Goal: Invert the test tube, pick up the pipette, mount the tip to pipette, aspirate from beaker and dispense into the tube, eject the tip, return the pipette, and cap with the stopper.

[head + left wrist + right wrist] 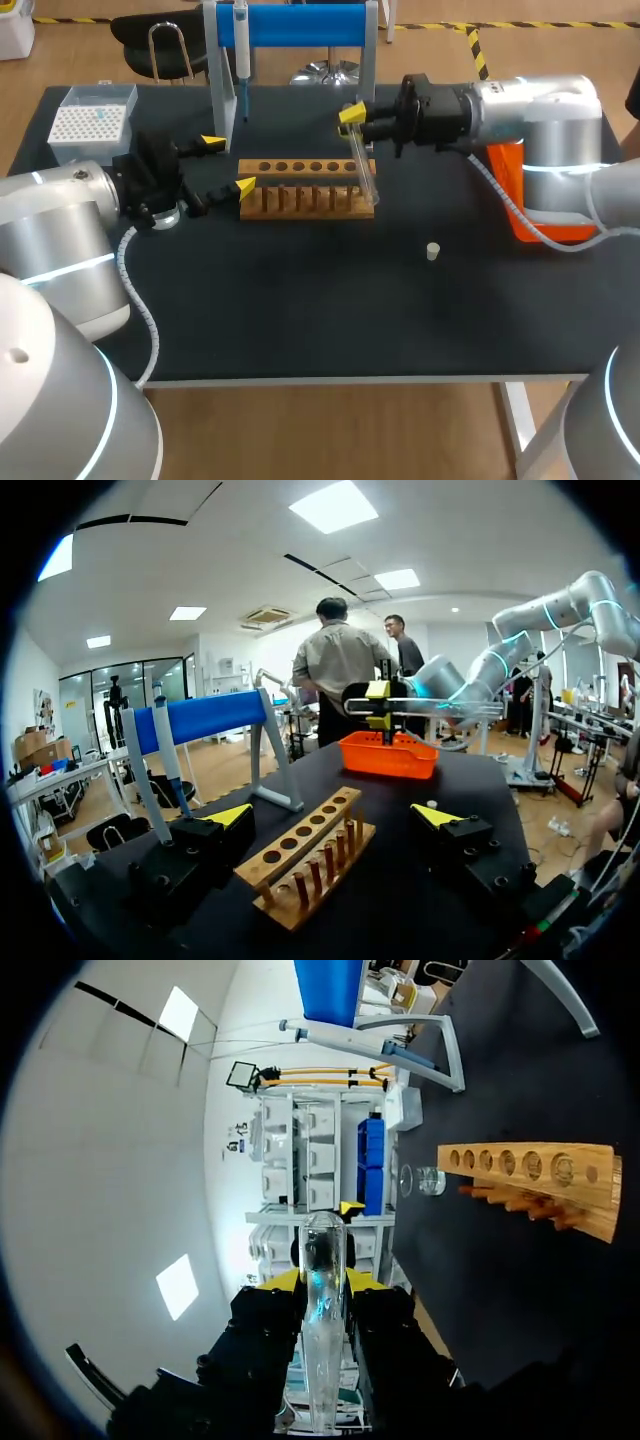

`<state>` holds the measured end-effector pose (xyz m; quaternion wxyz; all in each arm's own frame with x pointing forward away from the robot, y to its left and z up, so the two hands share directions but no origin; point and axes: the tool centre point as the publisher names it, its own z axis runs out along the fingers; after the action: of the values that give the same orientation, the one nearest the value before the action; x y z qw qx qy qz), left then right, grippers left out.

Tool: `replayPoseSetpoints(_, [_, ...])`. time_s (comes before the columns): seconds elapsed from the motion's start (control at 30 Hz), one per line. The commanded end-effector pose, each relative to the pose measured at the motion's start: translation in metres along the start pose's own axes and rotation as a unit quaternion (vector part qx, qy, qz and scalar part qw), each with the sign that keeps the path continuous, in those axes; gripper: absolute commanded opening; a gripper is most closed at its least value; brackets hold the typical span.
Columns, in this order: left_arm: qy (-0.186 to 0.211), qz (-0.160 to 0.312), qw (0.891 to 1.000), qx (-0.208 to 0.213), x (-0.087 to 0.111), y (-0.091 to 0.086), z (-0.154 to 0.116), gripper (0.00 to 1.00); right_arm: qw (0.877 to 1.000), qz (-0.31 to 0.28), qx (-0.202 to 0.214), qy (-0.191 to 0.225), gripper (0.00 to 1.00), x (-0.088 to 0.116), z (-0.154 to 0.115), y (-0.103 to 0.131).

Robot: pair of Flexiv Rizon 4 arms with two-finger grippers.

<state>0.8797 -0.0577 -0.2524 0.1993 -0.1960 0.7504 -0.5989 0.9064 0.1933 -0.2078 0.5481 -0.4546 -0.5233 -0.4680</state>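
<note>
My right hand (352,113) is gripping the test tube (362,165) over the wooden rack's (310,195) right end, near the bench's (300,320) rear edge; my left hand (229,165) is hovering wide open.

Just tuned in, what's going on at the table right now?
The right end effector is shut on the test tube, holding it tilted near the right end of the wooden rack. The left end effector is open at the rack's other end, holding nothing. The pipette hangs on its stand and the stopper lies on the table.
</note>
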Motion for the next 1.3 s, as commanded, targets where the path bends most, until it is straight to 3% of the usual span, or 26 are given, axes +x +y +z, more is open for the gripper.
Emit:
replayPoseSetpoints(0.03, [-0.003,0.001,1.0,0.001,0.002,0.001,0.002,1.0,1.0,-0.001,-0.002,-0.01,0.0,0.001,0.001,-0.002])
replayPoseSetpoints(0.9, [-0.003,0.001,1.0,0.001,0.002,0.001,0.002,1.0,1.0,0.002,-0.009,-0.013,0.0,0.002,-0.001,-0.002])
replayPoseSetpoints(0.97, [0.011,0.09,0.99,0.109,0.003,-0.01,0.001,1.0,1.0,0.002,-0.009,-0.013,0.0,0.002,-0.001,-0.002])
replayPoseSetpoints(1.03, [0.024,0.189,0.969,0.16,0.007,-0.017,0.001,1.0,1.0,0.002,-0.009,-0.013,0.0,0.002,-0.001,-0.002])
replayPoseSetpoints(1.1, [0.062,0.3,0.93,0.206,0.016,-0.025,0.0,1.0,1.0,0.002,-0.009,-0.013,0.0,0.002,-0.001,-0.002])
replayPoseSetpoints(1.17, [0.039,0.267,0.95,0.157,0.007,-0.023,0.004,1.0,1.0,0.002,-0.009,-0.013,0.0,0.002,-0.001,-0.002])
replayPoseSetpoints(1.3, [0.039,0.267,0.95,0.157,0.007,-0.023,0.004,1.0,1.0,0.002,-0.009,-0.013,0.0,0.002,-0.001,-0.002])
